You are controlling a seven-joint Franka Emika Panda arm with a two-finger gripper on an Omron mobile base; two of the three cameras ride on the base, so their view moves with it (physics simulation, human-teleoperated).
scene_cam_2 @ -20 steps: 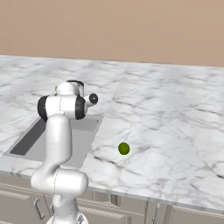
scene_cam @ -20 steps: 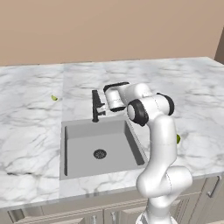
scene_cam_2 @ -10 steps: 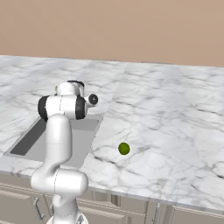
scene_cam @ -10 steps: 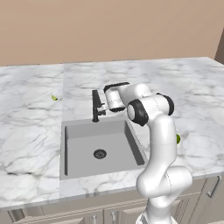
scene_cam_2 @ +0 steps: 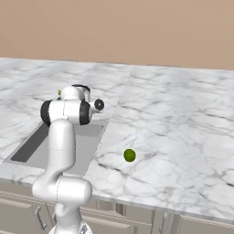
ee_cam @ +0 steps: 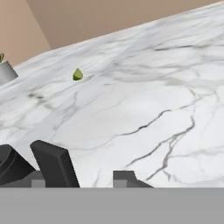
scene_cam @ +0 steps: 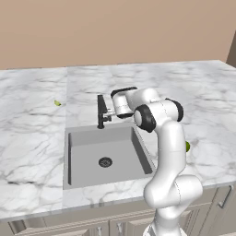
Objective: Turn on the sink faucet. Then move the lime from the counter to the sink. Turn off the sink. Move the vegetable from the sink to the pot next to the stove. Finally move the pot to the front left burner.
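Gripper [scene_cam: 108,109] position is taken relative to the sink faucet [scene_cam: 101,112]: the hand is held level at the faucet's upper part, on its right side in the left base view, with the fingers directed toward the black post. Contact between the fingers and the faucet lever cannot be confirmed from the base views. In the hand view, two dark finger tips [ee_cam: 54,164] are seen at the lower edge with a clear gap between them, so the jaws are parted to a moderate width; nothing is seen clamped between them. A dark rounded part, possibly of the faucet, is seen at the lower left of that view.

The sink [scene_cam: 83,154] is located directly in front of and below the faucet, recessed into the counter [scene_cam: 32,120]. The round drain [scene_cam: 105,162] is seen in the basin floor. Running water cannot be made out.

The lime [scene_cam_2: 130,155] is located on the counter to the right of the faucet, beyond the sink's right rim and well apart from the gripper. A small yellow-green speck [scene_cam: 57,103] is located on the counter to the left of the faucet.
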